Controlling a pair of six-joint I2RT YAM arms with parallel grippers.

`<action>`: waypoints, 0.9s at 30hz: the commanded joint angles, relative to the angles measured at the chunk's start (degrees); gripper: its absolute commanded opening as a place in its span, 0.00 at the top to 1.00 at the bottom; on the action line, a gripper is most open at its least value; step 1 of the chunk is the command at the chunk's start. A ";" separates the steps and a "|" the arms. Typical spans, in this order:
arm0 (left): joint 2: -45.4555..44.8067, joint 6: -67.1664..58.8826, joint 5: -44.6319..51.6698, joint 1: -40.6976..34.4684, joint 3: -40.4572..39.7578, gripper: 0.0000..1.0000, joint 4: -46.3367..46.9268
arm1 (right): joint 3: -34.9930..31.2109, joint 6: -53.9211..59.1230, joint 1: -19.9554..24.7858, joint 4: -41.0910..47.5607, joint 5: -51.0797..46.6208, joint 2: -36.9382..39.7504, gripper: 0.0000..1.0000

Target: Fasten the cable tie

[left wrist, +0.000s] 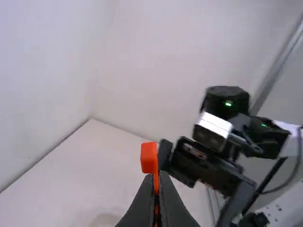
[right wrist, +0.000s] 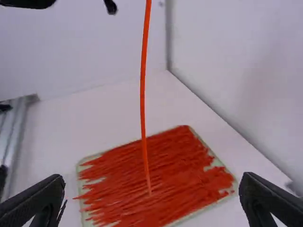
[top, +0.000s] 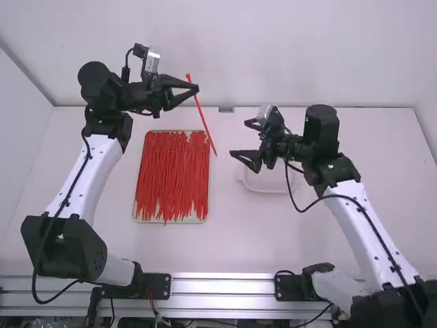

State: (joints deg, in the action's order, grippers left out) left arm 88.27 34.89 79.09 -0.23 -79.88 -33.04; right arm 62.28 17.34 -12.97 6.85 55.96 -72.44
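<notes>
In the high view, the left claw (top: 194,87) sat in the upper left of the frame, above the desk (top: 225,232), pinched shut on one red tie (top: 205,121). The tie's head stuck out just above the claw, and the strap slanted down and to the right, its tip ending in the picture just past the upper right corner of the tray (top: 205,220). The tray lay left of centre and carried a pile (top: 172,175) of red ties lying side by side. The right claw (top: 247,140) hung right of centre, spread wide with nothing in it, its tips turned toward the tie but apart from it. A clear tub (top: 270,183) stood on the desk below that arm's wrist. In the left wrist view, the left claw (left wrist: 155,198) rose from the bottom centre, closed tight on the tie (left wrist: 148,158), whose square head stood just above the tips. The right arm's wrist filled the right side, with the wall (left wrist: 94,56) behind. In the right wrist view, the right claw (right wrist: 151,178) was wide open, its fingers (right wrist: 35,201) at the two bottom corners. The tie (right wrist: 143,94) ran down from the top centre and ended over the pile (right wrist: 189,175) on the tray (right wrist: 83,165).
</notes>
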 commanded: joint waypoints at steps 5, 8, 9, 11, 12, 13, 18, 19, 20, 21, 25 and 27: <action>-1.57 -0.07 4.52 -0.98 -1.38 0.99 -0.24 | 1.88 -4.83 3.08 -9.70 20.85 -7.69 0.02; -1.57 -2.95 5.55 -1.81 -1.09 0.99 1.16 | 1.88 -10.49 3.19 -17.59 24.68 -11.45 0.02; -1.57 -3.56 5.55 -1.90 -1.09 0.99 1.75 | 1.88 -11.08 3.19 -18.36 24.98 -11.74 0.02; -1.57 -7.50 5.05 -2.49 -1.09 0.99 6.16 | 1.88 -15.76 3.19 -23.02 25.55 -13.51 0.02; -1.57 -8.31 4.68 -2.56 -1.09 0.99 7.26 | 1.88 -16.76 3.17 -23.96 25.55 -13.79 0.02; -1.57 -10.34 3.78 -2.80 -1.09 0.99 9.90 | 1.88 -18.58 3.02 -25.66 25.40 -14.38 0.02; -1.57 -17.79 1.36 -4.15 -1.09 0.99 17.49 | 1.88 -23.78 0.61 -30.86 25.07 -15.67 0.02; -1.57 -18.69 0.98 -4.57 -1.09 0.99 17.92 | 1.88 -24.06 0.28 -31.32 24.98 -15.67 0.02; -1.57 -19.85 0.83 -5.11 -1.09 0.99 18.08 | 1.88 -24.00 -0.37 -31.91 25.03 -15.65 0.02; -1.57 -20.35 0.85 -5.35 -1.09 0.99 18.05 | 1.88 -24.00 -0.76 -32.30 25.03 -15.65 0.02; -1.57 -20.87 1.36 -6.21 -1.11 0.99 17.40 | 1.90 -25.42 -2.27 -33.97 24.52 -15.65 0.00; -1.57 -21.35 2.80 -6.23 -1.11 0.99 17.53 | 1.95 -26.75 -2.51 -34.10 23.23 -15.65 0.00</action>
State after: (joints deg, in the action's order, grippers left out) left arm 88.27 15.84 80.40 -6.28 -79.90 -15.25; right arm 62.30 -7.01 -15.57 -26.89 79.81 -87.79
